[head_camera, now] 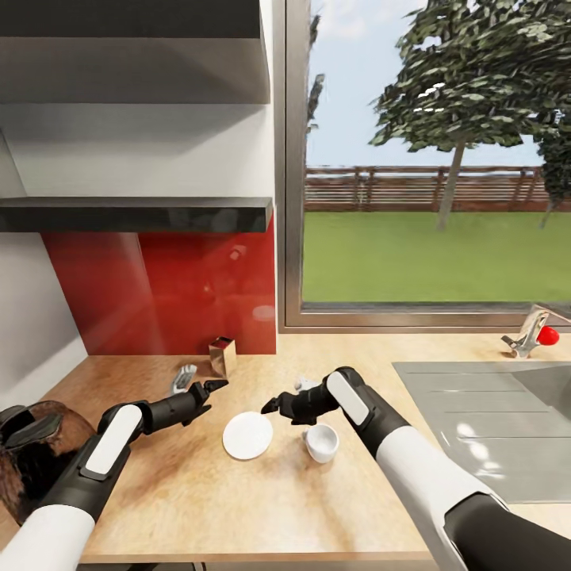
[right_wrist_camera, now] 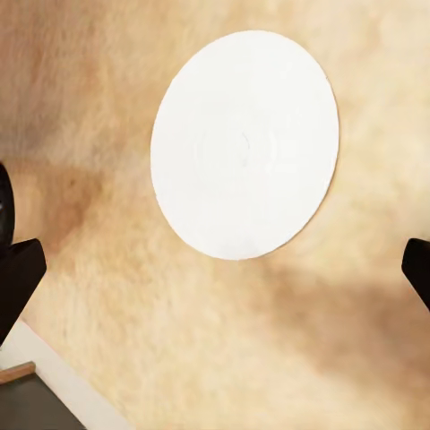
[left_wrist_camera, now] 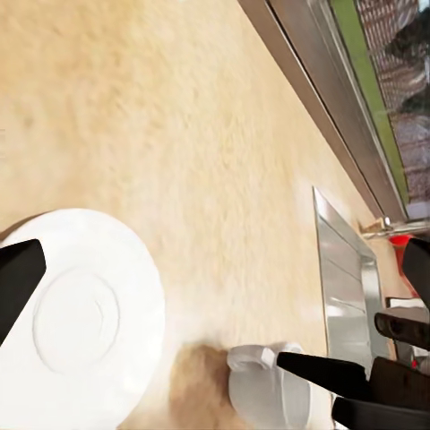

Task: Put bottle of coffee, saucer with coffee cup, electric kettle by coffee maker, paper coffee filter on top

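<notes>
Above the saucer (head_camera: 247,435), right end effector (head_camera: 270,407), fingers apart, empty.

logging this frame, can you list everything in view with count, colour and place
saucer: 1, white, on the countertop between both grippers
coffee cup: 1, white, upright on the countertop beside the saucer, not on it
electric kettle: 1, dark brown, countertop's left edge
countertop: 1, light wood
sink: 1, grey, inset at right
tap: 1, silver with red knob, behind the sink
backsplash: 1, red, under a dark shelf
left gripper: 1, black, open, above the counter
right gripper: 1, black, open, over the saucer
</notes>
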### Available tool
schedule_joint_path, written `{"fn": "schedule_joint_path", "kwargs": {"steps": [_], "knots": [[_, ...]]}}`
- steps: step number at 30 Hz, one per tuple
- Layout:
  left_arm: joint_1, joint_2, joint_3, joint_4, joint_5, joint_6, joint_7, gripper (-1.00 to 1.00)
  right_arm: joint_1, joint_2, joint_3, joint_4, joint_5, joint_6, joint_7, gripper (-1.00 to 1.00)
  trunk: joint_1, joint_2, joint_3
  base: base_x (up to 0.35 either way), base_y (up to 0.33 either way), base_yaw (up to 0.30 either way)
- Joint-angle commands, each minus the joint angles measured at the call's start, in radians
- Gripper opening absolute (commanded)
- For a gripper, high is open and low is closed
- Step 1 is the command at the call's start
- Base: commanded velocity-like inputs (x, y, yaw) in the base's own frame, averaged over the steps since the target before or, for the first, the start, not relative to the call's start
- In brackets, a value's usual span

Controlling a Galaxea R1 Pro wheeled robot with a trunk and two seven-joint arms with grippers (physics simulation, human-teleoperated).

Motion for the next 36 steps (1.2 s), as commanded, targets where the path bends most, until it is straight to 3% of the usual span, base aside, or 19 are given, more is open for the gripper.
{"fn": "schedule_joint_path", "kwargs": {"steps": [1,7,10,11,15,21,24,30,36], "knots": [[0.000,0.001,-0.001,0.000,-0.004,0.001,-0.007,1.00,0.000,-0.001,0.002,-0.002,-0.001,0.002,0.002,1.00,0.000,-0.001,0.000,0.000,0.000,0.000],[0.000,0.002,-0.001,0.001,-0.004,0.002,-0.010,1.00,0.001,-0.003,0.011,-0.010,-0.001,0.001,0.006,1.00,0.000,-0.001,0.000,0.000,0.000,0.000],[0.000,0.002,-0.001,0.001,-0.004,0.002,-0.011,1.00,0.001,-0.003,0.063,-0.023,-0.002,0.001,0.028,1.00,0.000,-0.001,0.000,0.000,0.000,0.000],[0.000,0.002,-0.001,0.001,-0.004,0.002,-0.011,1.00,0.001,-0.003,0.083,-0.029,-0.002,0.000,0.063,1.00,0.000,-0.001,0.000,0.000,0.000,0.000],[0.000,0.003,-0.001,0.002,-0.004,0.002,-0.013,1.00,0.001,-0.003,0.123,-0.030,-0.001,0.000,0.134,1.00,0.000,-0.001,0.000,0.000,0.000,0.000],[0.000,0.003,-0.004,0.012,-0.004,0.002,-0.043,1.00,0.001,-0.004,0.127,-0.029,-0.001,-0.001,0.141,1.00,0.000,-0.001,0.000,0.000,0.000,0.000],[0.000,0.003,-0.037,0.026,-0.007,0.000,-0.056,1.00,0.001,-0.004,0.127,-0.029,0.000,-0.001,0.142,1.00,0.000,-0.001,0.000,0.000,0.000,0.000],[0.000,0.001,-0.046,0.029,-0.075,-0.001,-0.058,1.00,0.002,-0.006,0.127,0.001,0.001,-0.001,0.142,1.00,0.000,-0.001,0.000,0.110,0.000,0.000],[0.000,0.003,-0.042,0.029,-0.090,-0.013,-0.057,1.00,0.003,-0.006,0.129,0.024,0.001,-0.001,0.143,1.00,0.000,-0.001,0.000,0.122,0.000,0.000]]}}
